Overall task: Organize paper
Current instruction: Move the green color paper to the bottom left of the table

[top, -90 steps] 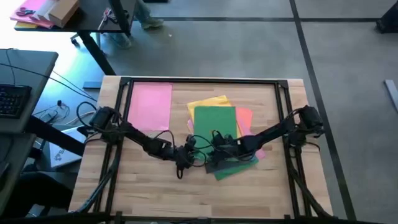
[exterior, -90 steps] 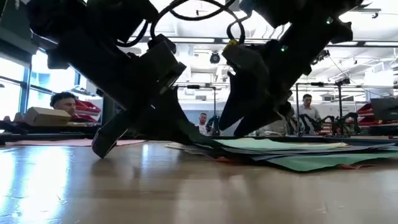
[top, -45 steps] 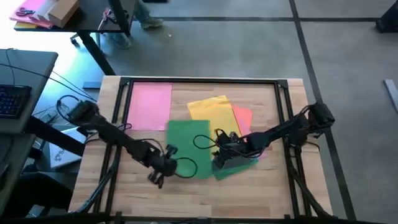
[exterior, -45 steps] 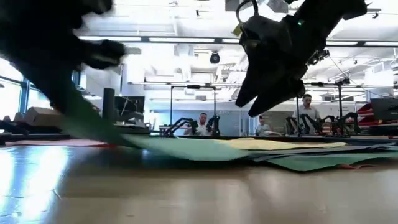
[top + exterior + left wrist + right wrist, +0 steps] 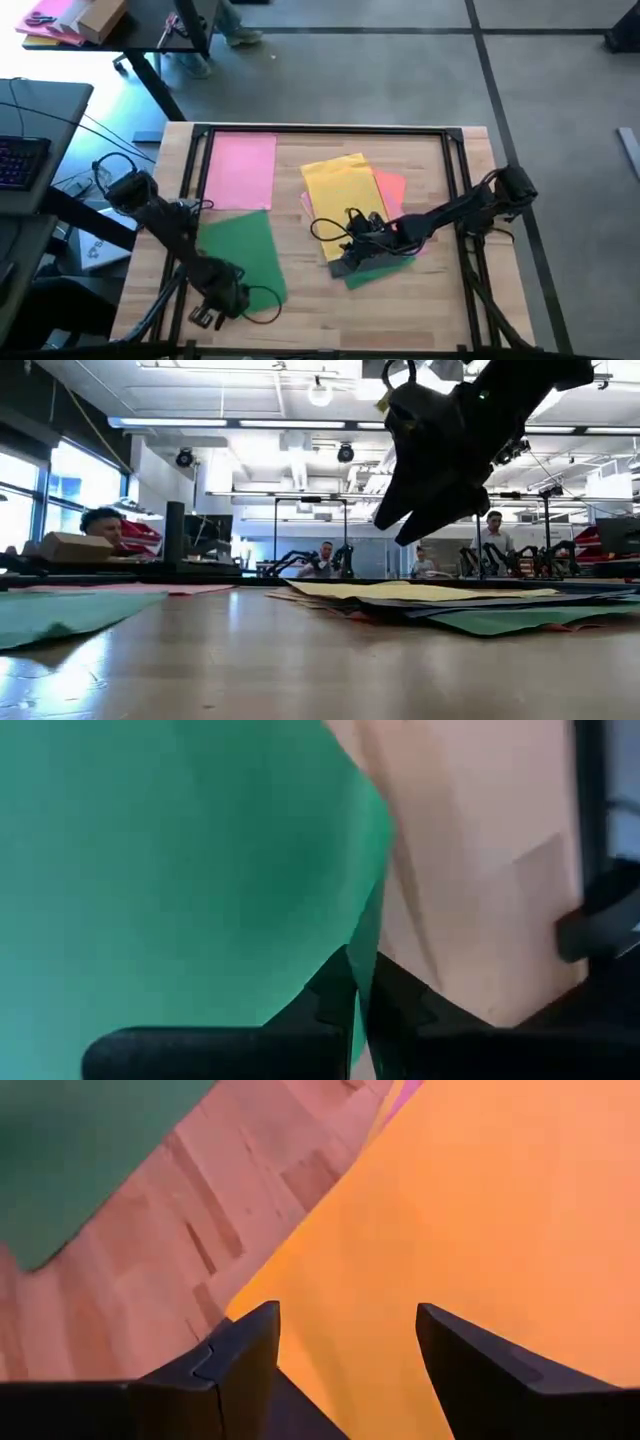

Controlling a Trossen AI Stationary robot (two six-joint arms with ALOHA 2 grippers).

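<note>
A green sheet of paper [image 5: 240,255] lies on the table's near left, in front of a pink sheet [image 5: 240,170]. My left gripper [image 5: 214,311] is shut on the green sheet at the sheet's near edge. A fanned stack lies at mid-table: a yellow sheet [image 5: 340,190] on top, with orange [image 5: 393,185], dark grey [image 5: 345,263] and another green sheet [image 5: 388,268] showing under it. My right gripper [image 5: 346,250] hovers open above the stack's near left corner [image 5: 300,1320], clear of the paper [image 5: 400,532]. My left gripper pinches the green sheet's edge [image 5: 366,955] between its two shut fingers, close to the sheet's near left corner. It is a single layer. Beyond the fingers the sheet [image 5: 60,615] lies spread on the table.
A dark frame [image 5: 330,130] runs round the tabletop. Bare wood lies between the green sheet and the stack [image 5: 305,290] and along the near edge. A side table at the far left carries a pink-and-yellow bundle and a cardboard box [image 5: 75,20]. People stand in the room behind [image 5: 492,530].
My left gripper has swept toward the table's left and near edges, dragging the top green sheet off the stack; that sheet now lies flat in front of the pink one, and the yellow sheet is uncovered. My right gripper has risen a little off the stack.
</note>
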